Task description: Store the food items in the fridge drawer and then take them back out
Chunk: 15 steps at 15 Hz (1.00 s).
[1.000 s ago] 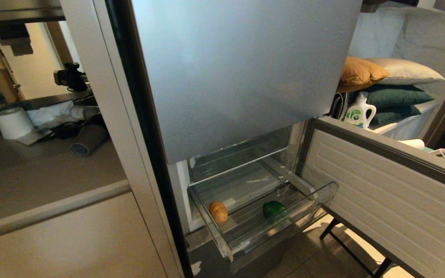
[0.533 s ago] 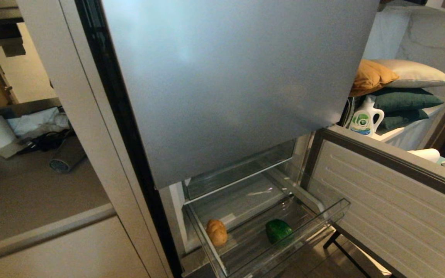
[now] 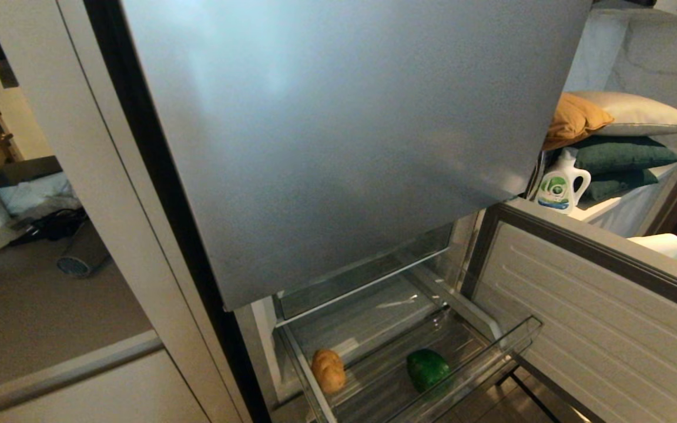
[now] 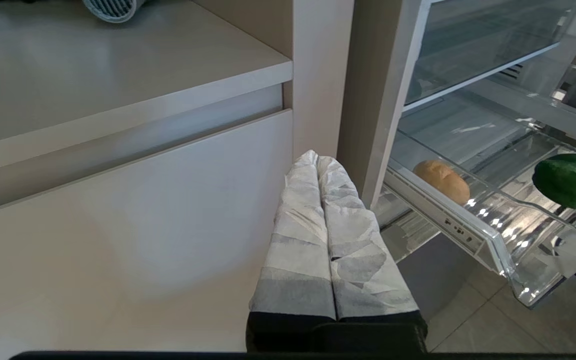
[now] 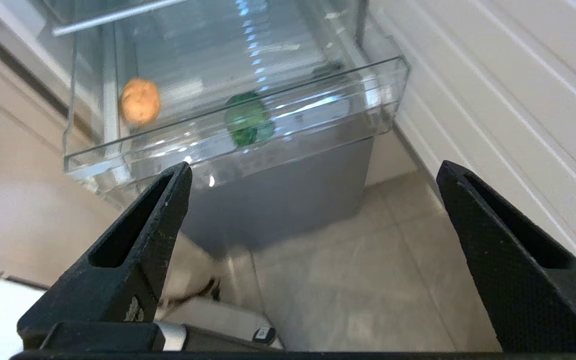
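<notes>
At the bottom centre of the head view the clear drawer (image 3: 509, 346) stands pulled out under the tall silver door (image 3: 344, 129), with the potato (image 3: 328, 370) at its left end and the green pepper (image 3: 428, 369) well apart toward its right. The right gripper (image 5: 313, 175) hangs in front of the drawer with its black fingers (image 5: 143, 235) spread wide and nothing between them. The left gripper (image 4: 318, 165), wrapped in pale cloth, has its fingers pressed together beside the beige cabinet (image 4: 133, 210).

The pulled-out clear fridge drawer (image 3: 509, 346) carries a potato (image 3: 328, 370) at nine o'clock and a green bell pepper (image 3: 428, 369) at three, well apart.
</notes>
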Available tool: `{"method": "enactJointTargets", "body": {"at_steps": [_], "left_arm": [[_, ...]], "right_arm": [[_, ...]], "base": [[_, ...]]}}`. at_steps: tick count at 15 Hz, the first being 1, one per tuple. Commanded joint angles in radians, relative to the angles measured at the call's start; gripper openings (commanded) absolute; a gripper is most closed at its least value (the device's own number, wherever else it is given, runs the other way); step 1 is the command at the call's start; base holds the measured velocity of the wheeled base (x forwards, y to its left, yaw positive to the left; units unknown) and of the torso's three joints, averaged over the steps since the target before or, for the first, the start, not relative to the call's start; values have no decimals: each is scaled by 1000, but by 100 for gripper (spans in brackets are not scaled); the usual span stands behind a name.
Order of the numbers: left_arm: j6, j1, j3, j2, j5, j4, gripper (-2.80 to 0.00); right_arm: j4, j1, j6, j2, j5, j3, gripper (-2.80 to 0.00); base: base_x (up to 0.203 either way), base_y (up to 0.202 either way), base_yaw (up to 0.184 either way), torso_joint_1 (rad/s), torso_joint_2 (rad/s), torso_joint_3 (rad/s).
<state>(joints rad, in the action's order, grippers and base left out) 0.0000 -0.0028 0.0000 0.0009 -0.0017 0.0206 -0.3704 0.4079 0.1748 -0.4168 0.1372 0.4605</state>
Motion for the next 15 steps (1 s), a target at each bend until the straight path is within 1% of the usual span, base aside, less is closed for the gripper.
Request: {"method": "enactJointTargets", "body": {"at_steps": [1, 2, 5, 8, 10, 11, 13, 15], "left_arm": [[1, 0, 11, 1, 0, 1, -280], [2, 0, 11, 1, 0, 1, -280], [2, 0, 11, 1, 0, 1, -280], [2, 0, 11, 1, 0, 1, -280], [0, 0, 11, 1, 0, 1, -280], [2, 0, 11, 1, 0, 1, -280], [2, 0, 11, 1, 0, 1, -280], [0, 0, 11, 1, 0, 1, -280]], "right_arm": [[-3, 1, 1, -155, -6, 48, 0], [-4, 1, 1, -236, -22, 77, 0], [9, 0, -1, -593, -91, 182, 0], [54, 0, -25, -943, -139, 283, 0], [96, 0, -43, -1142, -170, 347, 0], [143, 0, -62, -1216, -184, 362, 0], [312, 2, -144, -1346, -202, 368, 0], [385, 8, -185, -1422, -207, 375, 0]], "base": [[0, 0, 0, 0, 0, 0], [0, 0, 0, 0, 0, 0], [0, 0, 0, 0, 0, 0], [0, 0, 0, 0, 0, 0], [0, 0, 0, 0, 0, 0], [0, 0, 0, 0, 0, 0], [0, 0, 0, 0, 0, 0], [0, 0, 0, 0, 0, 0]]}}
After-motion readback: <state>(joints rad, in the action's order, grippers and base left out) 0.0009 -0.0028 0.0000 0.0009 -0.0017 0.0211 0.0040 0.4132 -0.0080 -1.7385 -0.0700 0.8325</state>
